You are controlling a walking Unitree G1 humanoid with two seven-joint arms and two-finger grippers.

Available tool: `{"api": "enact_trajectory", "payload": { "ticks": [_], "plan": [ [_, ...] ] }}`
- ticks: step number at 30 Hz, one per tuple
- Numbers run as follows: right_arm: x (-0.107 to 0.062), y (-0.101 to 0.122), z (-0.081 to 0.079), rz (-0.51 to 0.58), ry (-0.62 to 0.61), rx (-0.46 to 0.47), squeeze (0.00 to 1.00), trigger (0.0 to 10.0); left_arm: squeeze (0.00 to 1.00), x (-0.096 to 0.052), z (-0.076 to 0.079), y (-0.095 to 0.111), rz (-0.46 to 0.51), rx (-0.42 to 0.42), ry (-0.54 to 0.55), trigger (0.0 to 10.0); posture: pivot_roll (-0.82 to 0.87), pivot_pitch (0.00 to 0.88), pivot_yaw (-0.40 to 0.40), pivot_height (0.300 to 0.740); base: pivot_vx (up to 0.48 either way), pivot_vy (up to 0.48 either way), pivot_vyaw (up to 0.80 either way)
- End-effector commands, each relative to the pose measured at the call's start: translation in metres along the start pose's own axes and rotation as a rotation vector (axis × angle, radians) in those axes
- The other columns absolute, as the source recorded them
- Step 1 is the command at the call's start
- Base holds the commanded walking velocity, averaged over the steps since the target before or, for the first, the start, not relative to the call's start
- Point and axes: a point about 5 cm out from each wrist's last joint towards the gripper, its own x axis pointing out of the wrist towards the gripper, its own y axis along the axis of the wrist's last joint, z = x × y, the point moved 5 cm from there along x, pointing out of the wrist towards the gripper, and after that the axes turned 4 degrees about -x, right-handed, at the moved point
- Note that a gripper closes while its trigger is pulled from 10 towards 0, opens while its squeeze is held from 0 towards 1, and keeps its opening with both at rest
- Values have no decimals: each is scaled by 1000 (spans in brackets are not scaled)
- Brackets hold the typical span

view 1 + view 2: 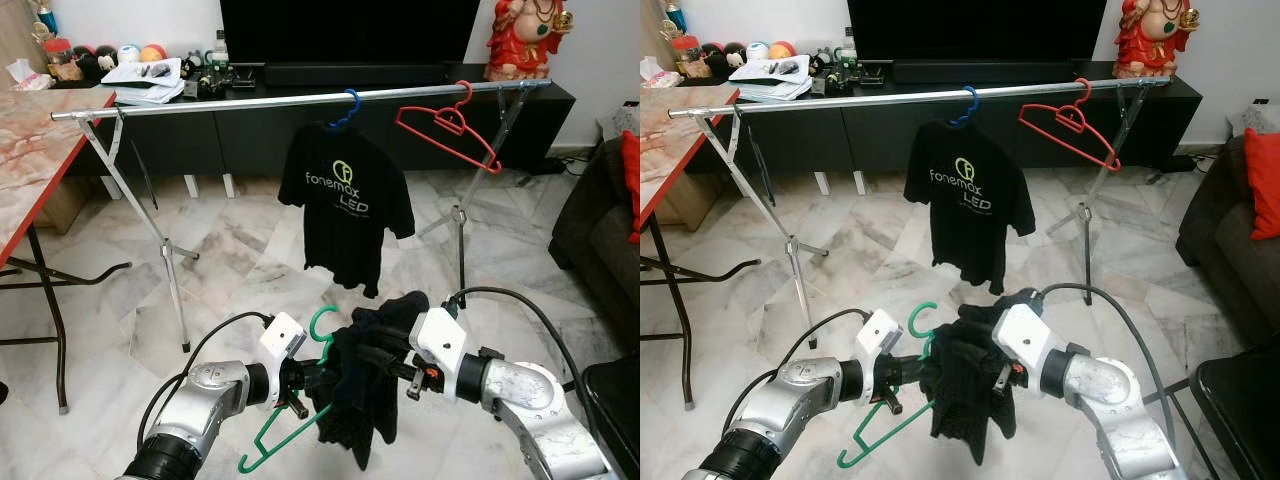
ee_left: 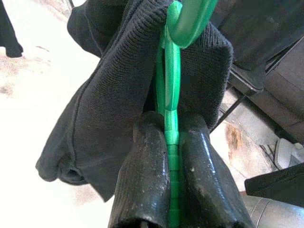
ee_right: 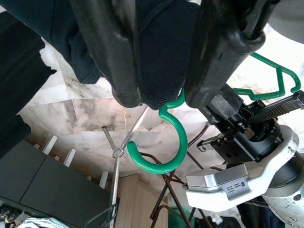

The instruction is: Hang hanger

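A green hanger [image 1: 285, 420] is held low in front of me, its hook [image 1: 322, 322] pointing up. My left gripper [image 1: 312, 378] is shut on the hanger's neck, seen between its fingers [image 2: 142, 180] in the left wrist view. A dark garment [image 1: 362, 385] is draped over the hanger. My right gripper [image 1: 385, 358] is open at that garment, its fingers [image 3: 111, 52] on either side of the cloth just beside the green hook [image 3: 164, 142]. Beyond stands a silver clothes rail [image 1: 300, 100] with a black printed T-shirt [image 1: 345, 205] on a blue hanger and an empty red hanger [image 1: 450, 125].
A red-edged marble-top table [image 1: 40, 150] stands at the left. A dark TV cabinet [image 1: 400, 115] runs behind the rail. A dark sofa [image 1: 600, 230] with a red cushion is at the right. The rail's legs [image 1: 170, 260] spread over the marble floor.
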Motion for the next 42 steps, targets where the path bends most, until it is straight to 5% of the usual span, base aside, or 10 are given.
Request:
{"api": "enact_trajectory", "payload": {
  "ticks": [1,14,15,16,34,36,39,40,41,42],
  "plan": [
    [-4,4,4,1,-15,-19,1000,10000,0,-3,2,7,37,-2,-21,10000,-53,91,-14,740,0,0,0],
    [-37,-2,54,-86,-170,-94,1000,10000,0,-9,4,-6,-19,31,-52,10000,-60,92,-21,740,0,0,0],
    [-41,-7,55,-116,-158,-119,275,10000,0,-9,6,-7,-25,45,-67,10000,-60,92,-21,740,0,0,0],
    [-42,-10,56,-129,-154,-130,0,10000,0,-10,6,-8,-30,49,-72,10000,-60,92,-21,740,0,0,0],
    [-42,-22,18,-67,395,-204,0,10000,0,-21,20,-25,-224,386,-244,10000,-41,80,-31,740,0,0,0],
    [-40,-24,16,-70,431,-205,1000,10000,0,-21,20,-23,-222,401,-253,10000,-38,79,-33,740,0,0,0],
    [-36,-27,12,-72,460,-224,1000,10000,0,-21,22,-21,-225,416,-262,10000,-35,76,-34,740,0,0,0],
    [-34,-29,10,-82,473,-238,486,10000,0,-20,22,-21,-225,423,-267,10000,-33,74,-36,740,0,0,0],
    [-33,-31,8,-89,483,-247,486,10000,0,-20,23,-20,-225,427,-269,10000,-33,74,-36,740,0,0,0],
    [-30,-36,7,-107,495,-276,0,10000,0,-19,23,-19,-224,435,-274,10000,-32,71,-38,740,0,0,0]
  ]
}}
